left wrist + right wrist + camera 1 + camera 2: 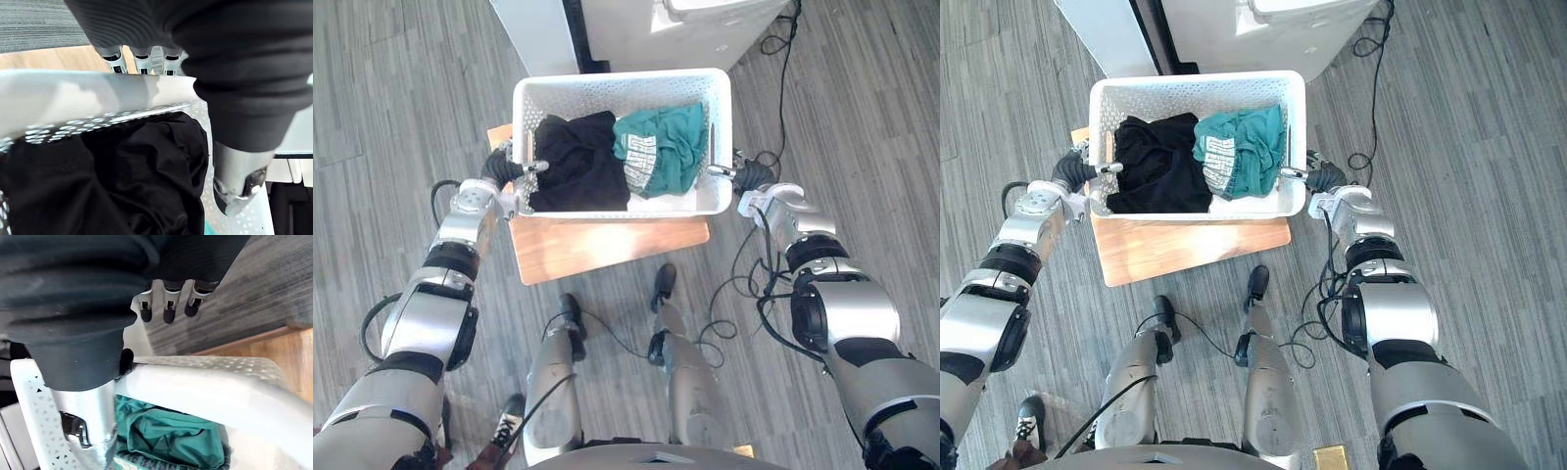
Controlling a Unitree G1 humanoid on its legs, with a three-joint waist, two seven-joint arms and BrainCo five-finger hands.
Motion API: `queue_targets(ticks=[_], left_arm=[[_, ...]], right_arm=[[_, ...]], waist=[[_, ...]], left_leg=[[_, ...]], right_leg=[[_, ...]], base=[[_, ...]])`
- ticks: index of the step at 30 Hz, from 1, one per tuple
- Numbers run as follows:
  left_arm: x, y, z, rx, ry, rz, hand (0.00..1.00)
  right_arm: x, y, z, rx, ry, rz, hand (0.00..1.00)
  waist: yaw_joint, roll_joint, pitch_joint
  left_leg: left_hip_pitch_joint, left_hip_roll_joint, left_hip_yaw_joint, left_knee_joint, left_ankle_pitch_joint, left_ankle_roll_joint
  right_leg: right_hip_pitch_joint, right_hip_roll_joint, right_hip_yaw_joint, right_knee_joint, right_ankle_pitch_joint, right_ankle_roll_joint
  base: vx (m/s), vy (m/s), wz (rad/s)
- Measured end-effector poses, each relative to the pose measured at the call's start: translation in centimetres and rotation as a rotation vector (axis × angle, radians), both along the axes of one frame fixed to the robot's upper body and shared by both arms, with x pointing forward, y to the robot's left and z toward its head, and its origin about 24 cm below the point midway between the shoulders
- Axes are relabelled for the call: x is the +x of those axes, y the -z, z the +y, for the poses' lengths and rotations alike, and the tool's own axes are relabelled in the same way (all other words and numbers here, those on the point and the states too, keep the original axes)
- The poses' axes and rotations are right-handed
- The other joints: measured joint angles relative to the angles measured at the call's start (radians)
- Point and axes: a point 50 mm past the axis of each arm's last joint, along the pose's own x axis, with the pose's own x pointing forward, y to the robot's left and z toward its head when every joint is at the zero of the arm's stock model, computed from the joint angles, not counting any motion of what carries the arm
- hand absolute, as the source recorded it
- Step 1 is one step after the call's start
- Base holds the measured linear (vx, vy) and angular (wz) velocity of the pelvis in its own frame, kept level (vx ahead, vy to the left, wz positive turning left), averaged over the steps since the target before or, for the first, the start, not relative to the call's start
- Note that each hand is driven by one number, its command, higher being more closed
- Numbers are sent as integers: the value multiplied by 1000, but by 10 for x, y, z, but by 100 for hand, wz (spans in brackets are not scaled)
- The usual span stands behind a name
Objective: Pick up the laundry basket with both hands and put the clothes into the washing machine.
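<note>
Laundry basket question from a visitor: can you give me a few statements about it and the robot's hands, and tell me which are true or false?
1. The laundry basket holds a black garment and a teal garment. True.
2. The laundry basket is red. False: it is white.
3. The left hand and the right hand each grip the rim, one on each side. True.
4. The black garment lies on the robot's right. False: it lies on the robot's left, and the teal garment lies on the right.

Washing machine (pixel 646 34) mostly out of frame
</note>
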Motion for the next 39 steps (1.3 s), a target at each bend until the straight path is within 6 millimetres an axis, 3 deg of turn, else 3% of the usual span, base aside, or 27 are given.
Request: queue_targets(ticks=[9,21,31,32,38,39], left_arm=[[1,3,-8,-56,-9,7,0],[1,7,-7,33,-4,46,0],[1,6,-1,-54,-85,40,0],[1,6,0,-54,-85,41,100],[1,2,5,-64,-110,37,100],[1,2,8,-58,-121,39,100]], right_arm=[[-4,10,-2,-89,-44,58,0],[-3,4,-3,-176,-58,48,0],[1,2,8,-171,-48,22,0],[1,2,8,-172,-48,22,0],[2,-5,9,-262,-63,9,0],[3,-7,9,-279,-65,5,100]], waist=[[-4,0,0],[-6,0,0],[-22,0,0],[-22,0,0],[-23,0,0],[-23,0,0]], left_leg=[[-12,-8,-7,2,0,2],[-19,-7,-7,6,-2,4],[-18,-6,-4,7,-1,4],[-18,-6,-4,7,-1,4],[-30,-6,-2,7,-1,4],[-37,-6,-2,9,-1,4]], right_leg=[[-4,-7,1,0,4,5],[-9,-8,3,0,4,6],[-11,-6,7,0,5,7],[-12,-6,7,0,5,7],[-27,-6,10,0,7,10],[-33,-6,10,0,8,10]], base=[[2,28,2],[0,0,0],[0,0,0],[0,0,0],[0,0,0],[0,0,0]])
